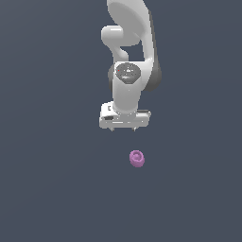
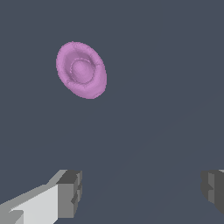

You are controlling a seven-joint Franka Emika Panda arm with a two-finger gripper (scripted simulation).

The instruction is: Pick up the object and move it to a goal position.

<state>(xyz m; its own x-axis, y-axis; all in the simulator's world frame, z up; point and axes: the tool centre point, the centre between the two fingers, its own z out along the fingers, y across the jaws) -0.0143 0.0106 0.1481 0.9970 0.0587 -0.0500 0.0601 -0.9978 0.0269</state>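
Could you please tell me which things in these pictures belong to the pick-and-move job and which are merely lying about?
Part of the job:
- pink-purple knob, lying free on the grey surface
- gripper, open, holding nothing

Lying about:
- nothing else shows in either view

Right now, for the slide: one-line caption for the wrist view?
Wrist view: open gripper above the floor, fingers apart and empty, small pink-purple knob with a circular recess lying ahead, not yet between them.
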